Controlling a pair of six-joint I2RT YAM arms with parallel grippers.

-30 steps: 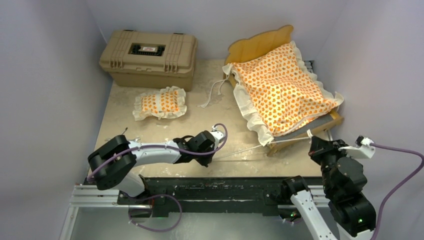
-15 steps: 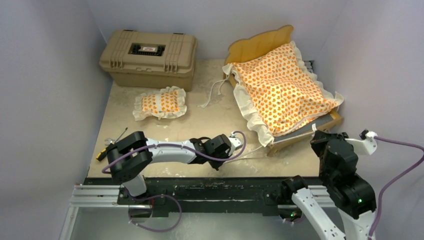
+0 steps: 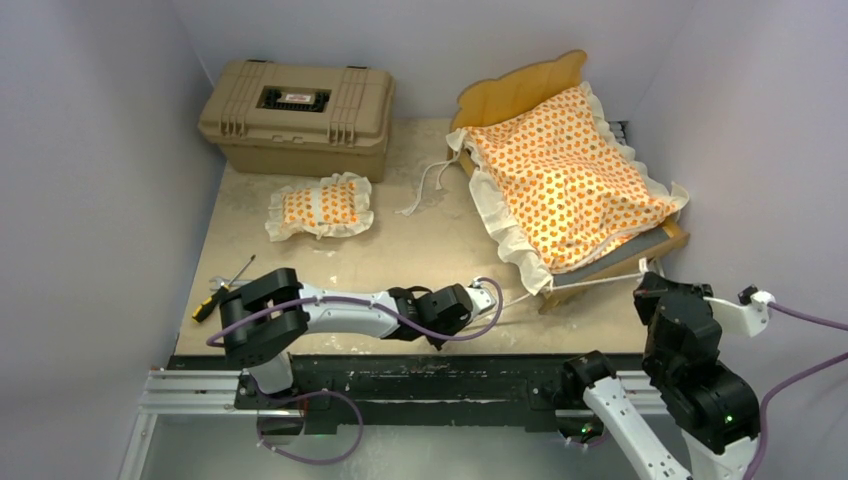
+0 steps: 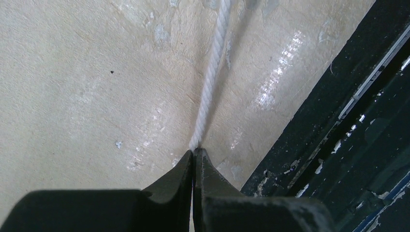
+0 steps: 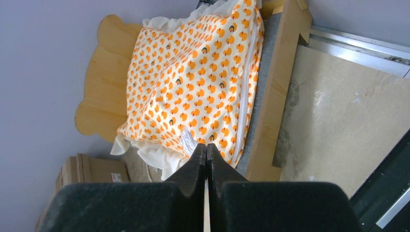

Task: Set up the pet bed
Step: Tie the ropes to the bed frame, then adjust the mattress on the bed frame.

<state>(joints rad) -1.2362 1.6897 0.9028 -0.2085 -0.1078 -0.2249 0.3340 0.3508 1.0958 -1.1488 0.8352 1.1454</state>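
The left pincer is clenching a thin white cord by the tabletop's near edge; the right pincer seems to be pinching its other end. The mattress cushion, lying on the bed frame at the far-right corner, is looking soft and floppy: grip its ruffle.

Saw the cord inside the left gripper; saw the case cropped, left of the right gripper.

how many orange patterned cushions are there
2. The large mattress cushion lies on the wooden bed frame at the far right; the small pillow lies on the table left of it, in front of the tan case. None seems hidden.
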